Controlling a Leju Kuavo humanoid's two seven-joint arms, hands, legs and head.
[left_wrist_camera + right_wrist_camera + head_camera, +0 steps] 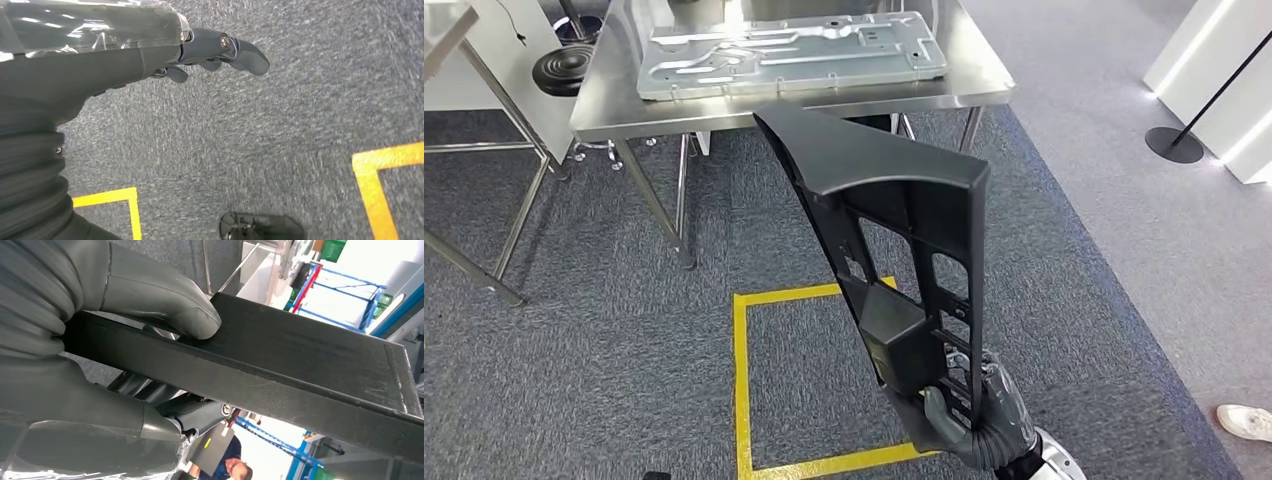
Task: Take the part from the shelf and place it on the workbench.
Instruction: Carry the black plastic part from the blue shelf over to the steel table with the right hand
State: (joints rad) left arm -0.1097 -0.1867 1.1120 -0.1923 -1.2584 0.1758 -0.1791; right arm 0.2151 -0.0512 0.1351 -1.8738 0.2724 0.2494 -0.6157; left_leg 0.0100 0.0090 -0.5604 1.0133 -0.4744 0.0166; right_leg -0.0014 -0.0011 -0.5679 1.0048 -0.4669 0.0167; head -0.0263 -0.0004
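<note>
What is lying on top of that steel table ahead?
A large pressed metal panel lies flat on the workbench. The black part in the right hand covers only the table's near edge.

Bright, even indoor light. Glare washes the steel workbench (824,95) top and a white panel (1214,70) glows. The carpet (280,130) in the left wrist view is motion-blurred. Behind the dark part (300,370), the background is overexposed white.
</note>
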